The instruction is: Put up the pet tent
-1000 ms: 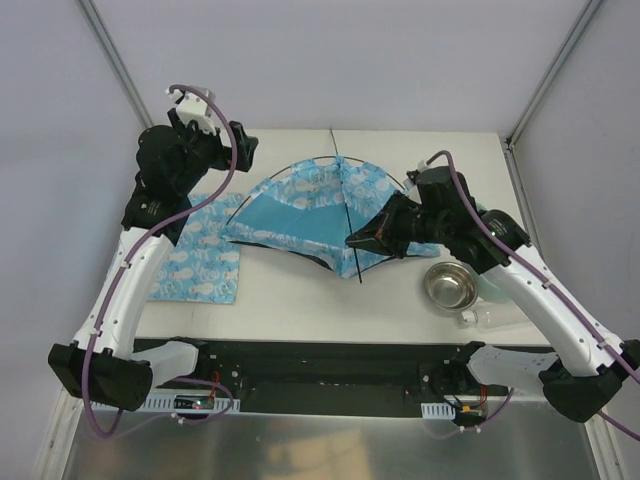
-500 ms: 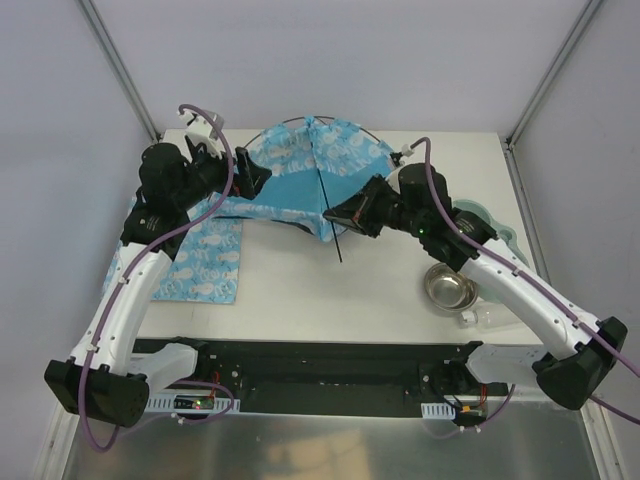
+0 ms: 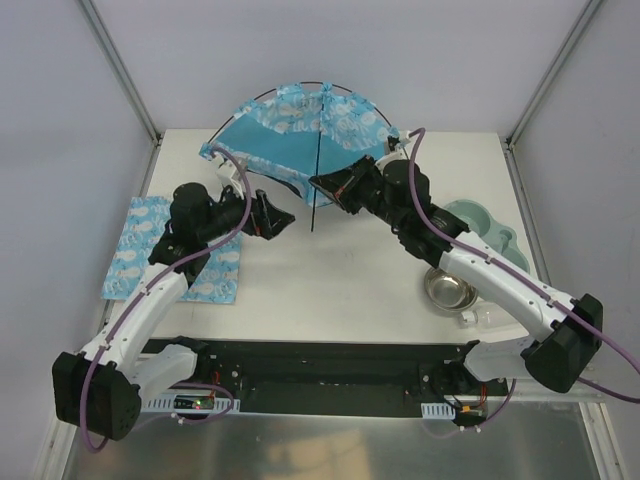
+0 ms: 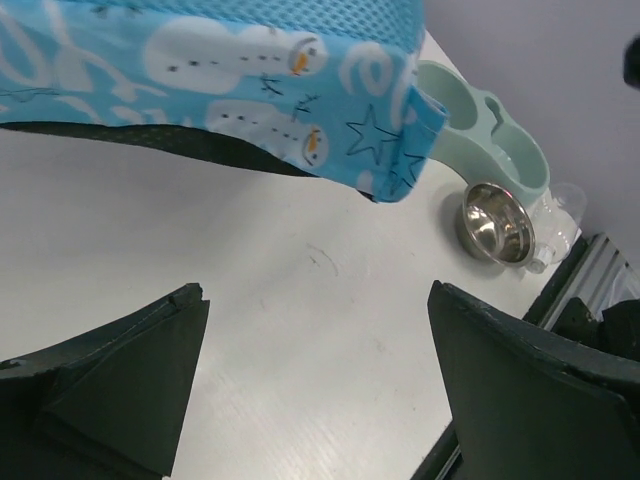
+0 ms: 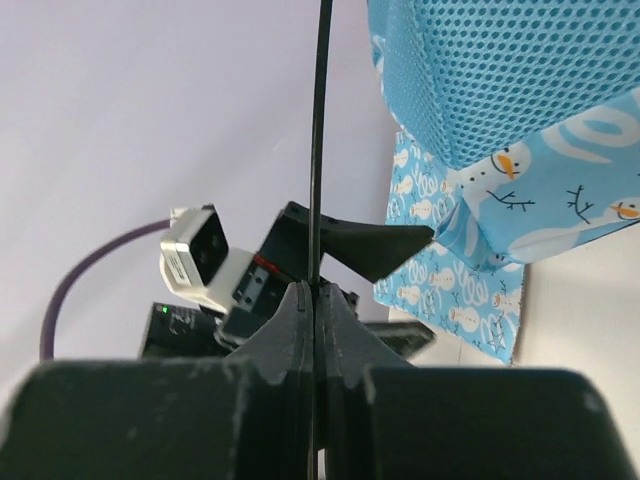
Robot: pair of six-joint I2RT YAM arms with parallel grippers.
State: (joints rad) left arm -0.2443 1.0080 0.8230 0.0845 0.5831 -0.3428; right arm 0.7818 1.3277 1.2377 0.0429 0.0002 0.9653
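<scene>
The pet tent, blue snowman-print fabric with a mesh panel, hangs in the air over the table's back edge, bowed by thin black poles. My right gripper is shut on the lower end of one black pole, which runs straight up from between its closed fingertips. The tent's fabric hangs at the upper right of that view. My left gripper is open, well above the table below the tent's front left edge, touching nothing. In its wrist view the tent's hem crosses above the wide-open fingers.
A flat blue printed mat lies at the table's left. At the right stand a steel bowl, a mint double-bowl feeder and a small clear bottle. The bowl and feeder also show from the left wrist.
The right gripper has raised the tent by its pole, up and toward the back. The left gripper has come down from the tent's left side toward the table's middle, still open.
</scene>
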